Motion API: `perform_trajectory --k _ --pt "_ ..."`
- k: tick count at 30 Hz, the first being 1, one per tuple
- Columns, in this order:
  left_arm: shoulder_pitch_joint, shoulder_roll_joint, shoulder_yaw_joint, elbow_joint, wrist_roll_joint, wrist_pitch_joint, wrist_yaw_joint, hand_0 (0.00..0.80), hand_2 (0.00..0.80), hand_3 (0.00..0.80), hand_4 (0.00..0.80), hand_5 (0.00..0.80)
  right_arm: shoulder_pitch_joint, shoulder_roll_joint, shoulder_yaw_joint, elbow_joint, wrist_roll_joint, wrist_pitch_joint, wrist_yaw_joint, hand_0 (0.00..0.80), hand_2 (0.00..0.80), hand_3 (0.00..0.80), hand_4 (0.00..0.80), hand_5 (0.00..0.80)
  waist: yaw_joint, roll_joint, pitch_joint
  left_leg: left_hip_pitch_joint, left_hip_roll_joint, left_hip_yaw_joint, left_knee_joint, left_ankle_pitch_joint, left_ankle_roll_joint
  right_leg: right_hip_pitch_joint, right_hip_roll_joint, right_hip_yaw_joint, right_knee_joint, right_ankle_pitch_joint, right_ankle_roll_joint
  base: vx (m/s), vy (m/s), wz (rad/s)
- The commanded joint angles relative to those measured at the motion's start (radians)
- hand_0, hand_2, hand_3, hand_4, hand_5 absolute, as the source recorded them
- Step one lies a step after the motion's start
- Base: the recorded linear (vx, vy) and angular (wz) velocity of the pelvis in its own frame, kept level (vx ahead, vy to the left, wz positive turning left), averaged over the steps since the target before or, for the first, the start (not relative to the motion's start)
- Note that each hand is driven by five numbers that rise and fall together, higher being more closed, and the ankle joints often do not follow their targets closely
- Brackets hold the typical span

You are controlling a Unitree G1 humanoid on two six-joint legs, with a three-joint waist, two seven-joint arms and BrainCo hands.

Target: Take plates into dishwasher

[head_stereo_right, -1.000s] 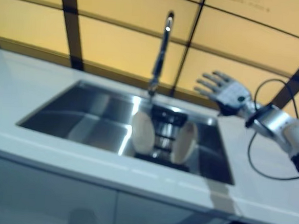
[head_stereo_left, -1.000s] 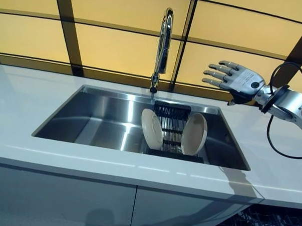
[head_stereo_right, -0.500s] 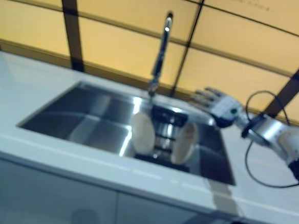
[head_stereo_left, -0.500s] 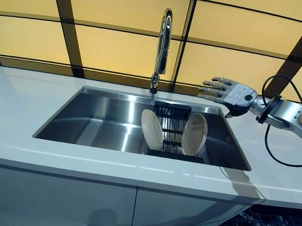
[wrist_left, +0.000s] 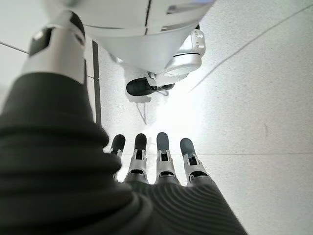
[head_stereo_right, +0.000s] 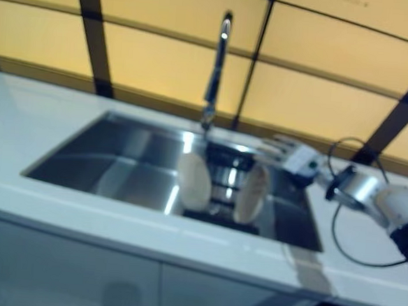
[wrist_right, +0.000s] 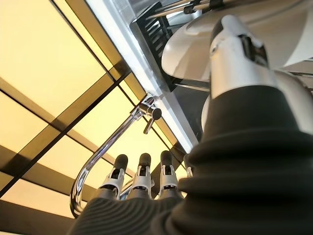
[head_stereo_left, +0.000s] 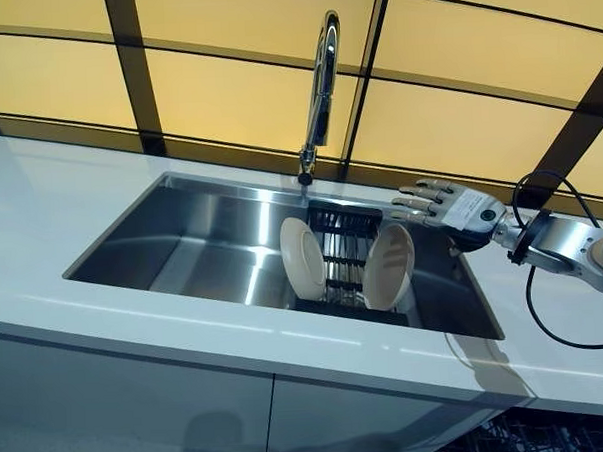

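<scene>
Two cream plates stand on edge in a black rack (head_stereo_left: 340, 254) inside the steel sink (head_stereo_left: 192, 241): the left plate (head_stereo_left: 303, 259) and the right plate (head_stereo_left: 387, 267). My right hand (head_stereo_left: 451, 209) hovers open just above and behind the right plate, fingers straight, holding nothing. In the right wrist view the right plate (wrist_right: 195, 54) shows past the thumb (wrist_right: 234, 54), and the fingers (wrist_right: 142, 171) point toward the tap. My left hand (wrist_left: 156, 161) shows only in its wrist view, open, hanging over the floor.
A tall chrome tap (head_stereo_left: 320, 85) rises behind the sink, just left of my right hand. White counter (head_stereo_left: 40, 197) surrounds the sink, with yellow wall panels behind. A dark wire rack (head_stereo_left: 511, 442) shows below the counter at the lower right.
My right hand has come down and to the left, from above the counter to just over the right plate's top edge. The plates have not moved.
</scene>
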Motion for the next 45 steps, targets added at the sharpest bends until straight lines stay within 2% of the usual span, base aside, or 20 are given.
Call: perform_trajectory --k 1,23,45 --pt "-0.014 0.006 0.019 0.016 0.016 -0.016 -0.009 0.0 0.0 0.0 0.0 0.0 -0.042 -0.018 0.017 -0.036 0.008 0.0 -0.003 0.0 0.0 0.0 0.0 0.0 0.039 -0.008 0.005 0.065 0.016 0.016 -0.001 -0.103 -0.011 -0.077 -0.05 -0.006 0.006 0.115 0.103 0.0 0.0 0.0" --pt "-0.009 -0.001 0.017 0.015 -0.009 -0.028 0.0 0.0 0.0 0.0 0.0 0.0 -0.026 0.006 0.027 -0.084 -0.025 -0.023 0.018 0.0 0.0 0.0 0.0 0.0 0.054 -0.012 0.024 0.047 0.021 0.0 -0.001 -0.096 -0.019 -0.075 -0.044 -0.024 -0.001 0.103 0.094 0.0 0.0 0.0" --pt "-0.006 -0.001 0.019 0.002 -0.072 -0.04 0.003 0.0 0.0 0.0 0.0 0.0 -0.095 0.048 0.106 -0.101 -0.07 -0.063 0.049 0.0 0.0 0.0 0.0 0.0 0.085 -0.026 0.054 0.031 0.027 -0.024 -0.001 -0.088 -0.028 -0.074 -0.039 -0.046 -0.003 0.096 0.087 0.005 -0.002 0.03"
